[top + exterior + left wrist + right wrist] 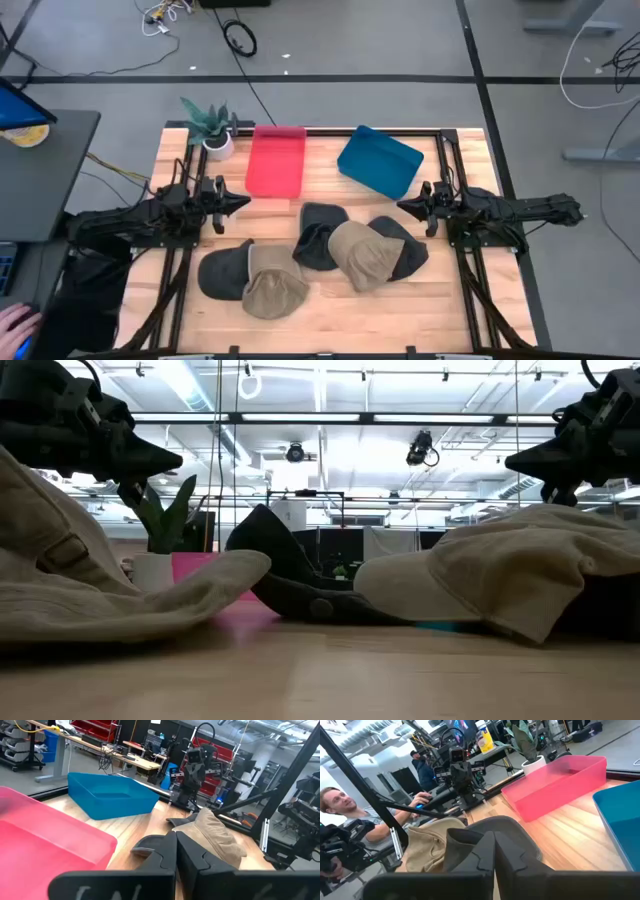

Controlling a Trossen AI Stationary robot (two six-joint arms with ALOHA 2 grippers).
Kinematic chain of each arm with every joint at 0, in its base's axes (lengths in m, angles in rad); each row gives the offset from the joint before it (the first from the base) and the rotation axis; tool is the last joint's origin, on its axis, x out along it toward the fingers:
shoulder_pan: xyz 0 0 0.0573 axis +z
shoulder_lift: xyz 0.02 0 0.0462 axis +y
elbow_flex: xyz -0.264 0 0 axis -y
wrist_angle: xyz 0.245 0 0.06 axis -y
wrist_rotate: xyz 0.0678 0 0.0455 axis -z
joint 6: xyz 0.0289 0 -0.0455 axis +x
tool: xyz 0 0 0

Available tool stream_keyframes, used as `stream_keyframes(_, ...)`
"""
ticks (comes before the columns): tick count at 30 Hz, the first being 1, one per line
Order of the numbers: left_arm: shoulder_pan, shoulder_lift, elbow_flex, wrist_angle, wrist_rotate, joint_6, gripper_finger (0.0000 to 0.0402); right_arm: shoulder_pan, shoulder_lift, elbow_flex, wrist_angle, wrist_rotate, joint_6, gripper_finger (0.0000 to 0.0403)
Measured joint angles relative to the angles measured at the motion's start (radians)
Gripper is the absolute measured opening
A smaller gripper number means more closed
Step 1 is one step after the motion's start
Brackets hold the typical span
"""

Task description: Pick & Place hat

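Five hats are counted on the tabletop (450, 290): two tan hats (275, 290) (362, 255) and three dark hats (222, 272) (320, 235). Two bins are seen near the far edge, one pink bin (275, 160) and one blue bin (380, 160). One plant (210, 125) is placed at the far left corner. Two arms are seen.

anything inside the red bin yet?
Nothing visible inside the red bin; the high view shows only its bare pink floor. The blue bin looks bare too. All hats lie on the table.
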Motion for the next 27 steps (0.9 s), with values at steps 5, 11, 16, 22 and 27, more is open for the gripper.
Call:
stream_keyframes(5, 0.0, 0.0, 0.0, 0.001, 0.0, 0.021, 0.0003, 0.0, 0.0, 0.0, 0.0, 0.0, 0.001, 0.0006)
stream_keyframes(11, 0.0, 0.0, 0.0, 0.009, 0.002, -0.002, 0.0003, 0.0, 0.0, 0.0, 0.0, 0.0, 0.002, 0.0006)
stream_keyframes(16, 0.0, 0.0, -0.001, 0.023, -0.008, -0.035, 0.0003, 0.0, 0.001, 0.0, 0.031, 0.016, 0.001, 0.0006)
stream_keyframes(22, 0.0, 0.0, 0.09, 0.043, -0.076, -0.05, 0.0003, 0.0, 0.001, 0.0, 0.247, 0.019, -0.123, 0.0003)
stream_keyframes(27, 0.0, 0.033, 0.26, -0.013, -0.123, 0.034, 0.0003, 0.0, 0.018, 0.083, 0.261, 0.057, -0.241, 0.0003)
